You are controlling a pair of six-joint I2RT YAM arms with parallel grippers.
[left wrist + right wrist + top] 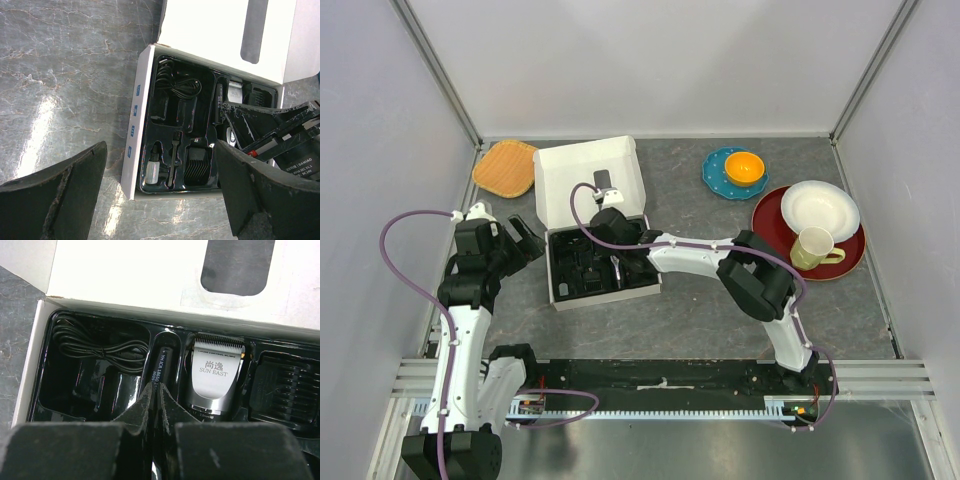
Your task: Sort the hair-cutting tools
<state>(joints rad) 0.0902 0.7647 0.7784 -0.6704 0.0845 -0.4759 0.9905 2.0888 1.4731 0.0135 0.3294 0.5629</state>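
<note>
Right jaws on the boxed kit – left jaws idle beside it.

The clipper (216, 375) lies in the black tray (250, 347) of the white box (137, 125), its blade toward the raised lid. The cable (100, 347) is coiled in the slot to its left and a guard (285, 385) sits in the slot to its right. The brush (175, 160) lies in the row away from the lid. Right jaws: drawn together on the near end of the black stick (164, 360), which lies between cable and clipper. Left jaws: wide apart with nothing between them, over the surface (60, 75) just beside the box's left wall.
</note>
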